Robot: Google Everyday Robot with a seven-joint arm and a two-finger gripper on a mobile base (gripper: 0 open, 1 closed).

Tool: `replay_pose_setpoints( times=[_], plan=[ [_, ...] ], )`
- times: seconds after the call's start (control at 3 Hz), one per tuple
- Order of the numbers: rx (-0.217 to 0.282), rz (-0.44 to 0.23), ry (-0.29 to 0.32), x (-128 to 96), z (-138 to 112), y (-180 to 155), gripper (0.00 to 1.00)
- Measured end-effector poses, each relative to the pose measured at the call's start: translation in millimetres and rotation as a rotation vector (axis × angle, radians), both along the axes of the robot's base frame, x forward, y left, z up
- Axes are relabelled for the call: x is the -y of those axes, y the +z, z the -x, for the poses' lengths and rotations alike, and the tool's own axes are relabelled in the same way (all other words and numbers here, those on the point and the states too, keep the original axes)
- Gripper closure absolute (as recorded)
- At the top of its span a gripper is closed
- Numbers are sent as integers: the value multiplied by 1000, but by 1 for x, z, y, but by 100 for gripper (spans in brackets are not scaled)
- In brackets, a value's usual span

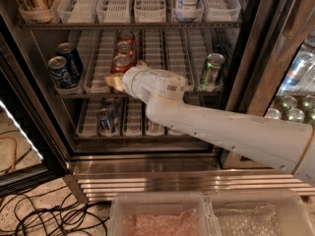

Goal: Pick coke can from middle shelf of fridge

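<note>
Diagonally outstretched, white arm (221,132) into fridge (147,167), gripper (114,81) at front coke can (121,63) on middle shelf (82,95) — grip open.

Cans on the middle shelf, with the claw at the front one.
On the middle shelf (157,53) of the fridge (147,167), three coke cans are lined front to back, left of centre. The claw (124,75) is placed at the front coke can (121,63). Two cans (58,72) are set at the left end and one can (211,69) at the right. Lower cans (105,119) are kept beneath.
</note>
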State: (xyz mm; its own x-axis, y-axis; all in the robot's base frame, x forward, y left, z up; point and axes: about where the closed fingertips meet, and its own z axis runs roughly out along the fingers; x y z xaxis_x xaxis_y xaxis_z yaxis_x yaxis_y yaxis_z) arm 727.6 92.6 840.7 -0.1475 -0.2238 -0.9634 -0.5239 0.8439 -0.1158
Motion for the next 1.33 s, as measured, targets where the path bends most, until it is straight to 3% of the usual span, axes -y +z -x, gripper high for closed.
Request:
replay_pose_setpoints(
  times=[0.33,0.67,1.33],
  plan=[
    [15,-4,5,-5,-9,4,22],
    [16,-4,5,-5,-9,4,41],
    [10,-4,17,-5,-4,6,87]
  ],
)
